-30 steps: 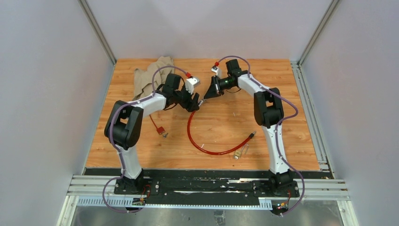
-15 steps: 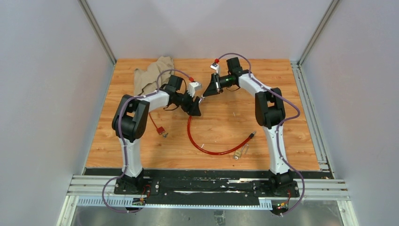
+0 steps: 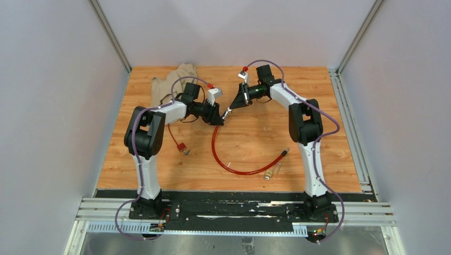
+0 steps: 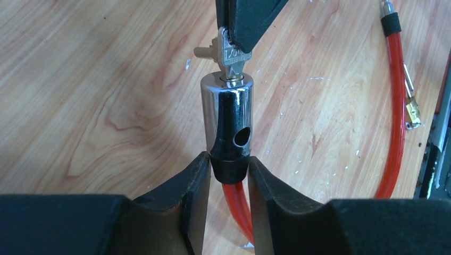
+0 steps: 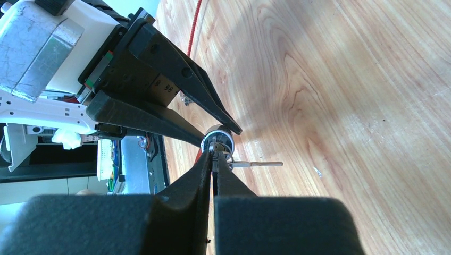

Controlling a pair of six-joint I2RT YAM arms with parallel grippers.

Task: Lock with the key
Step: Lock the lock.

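Observation:
The chrome lock cylinder (image 4: pixel 227 119) on the big red cable (image 4: pixel 396 106) stands between the fingers of my left gripper (image 4: pixel 228 160), which press on its black collar from both sides. The small silver key (image 4: pixel 232 52) sits in the cylinder's top end. My right gripper (image 5: pixel 214 154) is shut on the key's head, right at the cylinder face (image 5: pixel 218 141). A second key (image 5: pixel 260 164) on the same ring sticks out sideways. In the top view the two grippers, left (image 3: pixel 218 120) and right (image 3: pixel 230 110), meet tip to tip above the middle of the table.
The red cable loop (image 3: pixel 234 167) lies on the wooden table, its black-tipped free end (image 3: pixel 283 154) to the right. A small brass padlock (image 3: pixel 271 171) lies by it. A thin red loop with a tag (image 3: pixel 180 143) and a beige cloth (image 3: pixel 170 82) lie at the left.
The left gripper's jaws have narrowed onto the cylinder's collar, and its wrist has turned and shifted slightly left and back. The right gripper has stayed shut on the key.

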